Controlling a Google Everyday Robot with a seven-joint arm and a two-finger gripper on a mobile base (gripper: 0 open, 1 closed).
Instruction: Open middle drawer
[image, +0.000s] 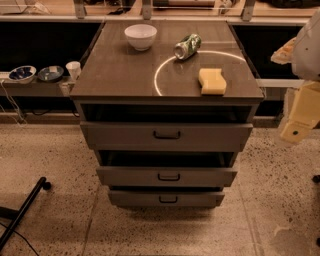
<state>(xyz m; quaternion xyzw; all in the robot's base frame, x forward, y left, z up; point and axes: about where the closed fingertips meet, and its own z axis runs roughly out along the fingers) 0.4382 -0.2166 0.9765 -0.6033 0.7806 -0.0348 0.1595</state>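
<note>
The grey-brown cabinet (115, 75) stands in the middle of the camera view with three stacked drawers. The middle drawer (200, 176) is the second one, with a small dark bar handle (169, 177) at its centre. A dark gap shows above its front, and the front seems to stand a little forward. The taller top drawer (210, 136) and the slim bottom drawer (135, 199) show similar gaps. My gripper (299, 122), a cream-yellow part under the white arm, hangs at the right edge. It is beside the cabinet but higher than its top, and well away from the handle.
On the cabinet top lie a white bowl (140, 36), a green can on its side (187, 46) and a yellow sponge (212, 81). A low shelf at the left holds two bowls (22, 73) and a cup (73, 69). A black pole (22, 212) crosses the speckled floor at lower left.
</note>
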